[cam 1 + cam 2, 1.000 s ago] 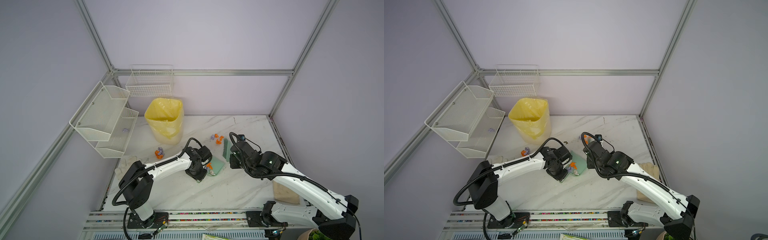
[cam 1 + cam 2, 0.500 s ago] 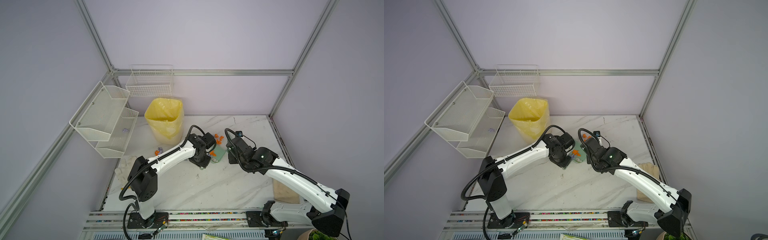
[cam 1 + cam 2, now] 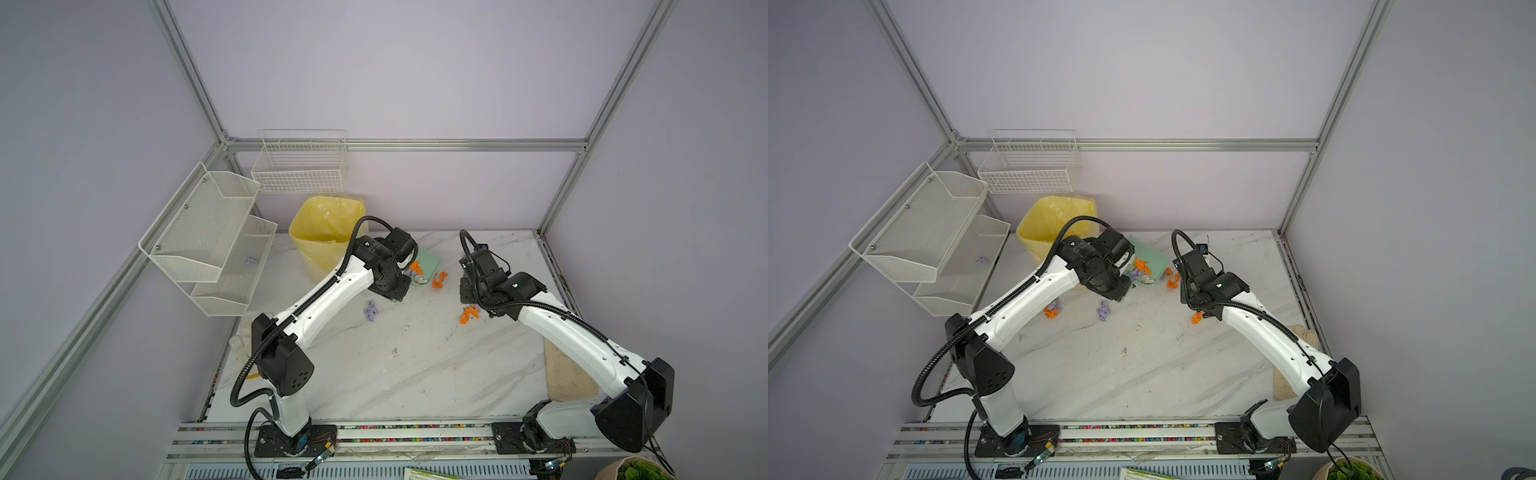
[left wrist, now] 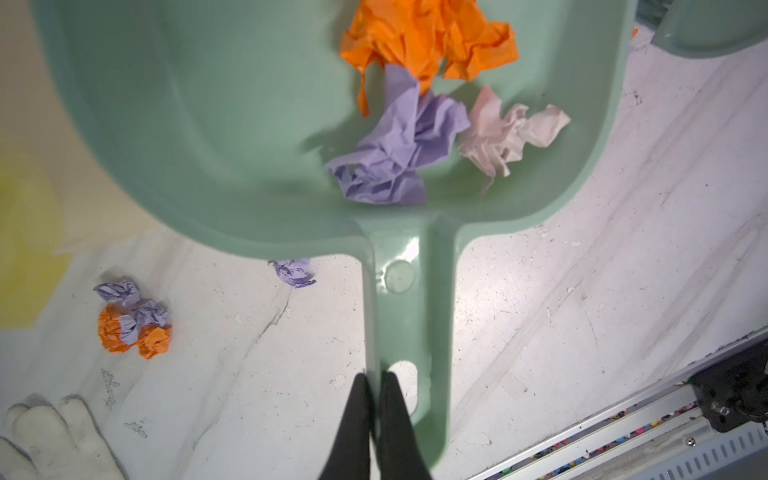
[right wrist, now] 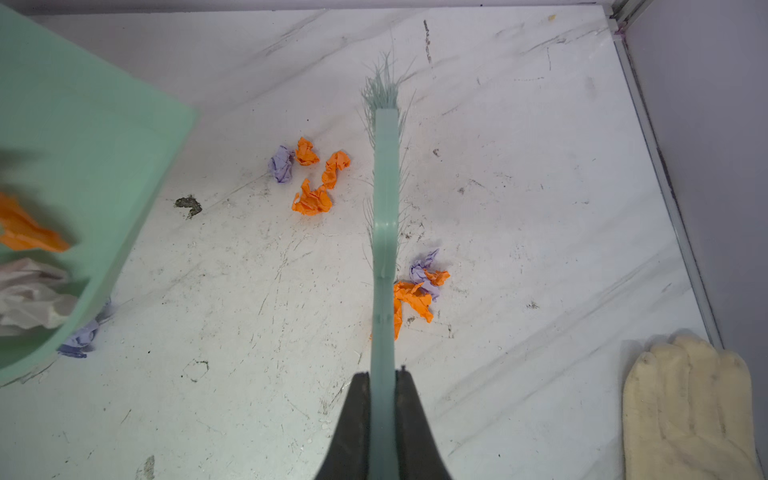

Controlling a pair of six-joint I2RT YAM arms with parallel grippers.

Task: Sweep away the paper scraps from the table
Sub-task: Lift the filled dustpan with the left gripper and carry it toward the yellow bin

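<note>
My left gripper (image 4: pixel 376 379) is shut on the handle of the green dustpan (image 4: pixel 249 124), which hangs tilted over the back of the table (image 3: pixel 415 374) beside the bin. Orange (image 4: pixel 428 37), lilac (image 4: pixel 399 145) and pale pink (image 4: pixel 507 133) paper scraps lie in its pan. My right gripper (image 5: pixel 384 376) is shut on the green brush (image 5: pixel 385 187), whose bristles point at the back wall. Loose scraps lie on either side of the brush (image 5: pixel 311 178) (image 5: pixel 419 291). More lie near the left arm (image 3: pixel 1052 311) (image 3: pixel 1104 311). Both grippers are hidden under their wrists in both top views.
A yellow-lined bin (image 3: pixel 328 232) stands at the back left, close to the dustpan (image 3: pixel 428 262). White wire shelves (image 3: pixel 208 237) and a wire basket (image 3: pixel 301 166) hang on the walls. Gloves lie at the left edge (image 3: pixel 241 345) and the right edge (image 5: pixel 685 411). A dark speck (image 5: pixel 189 204) marks the table.
The left arm has carried the dustpan with its scraps from mid-table toward the back, near the bin. The right arm with the brush has shifted back and slightly right.
</note>
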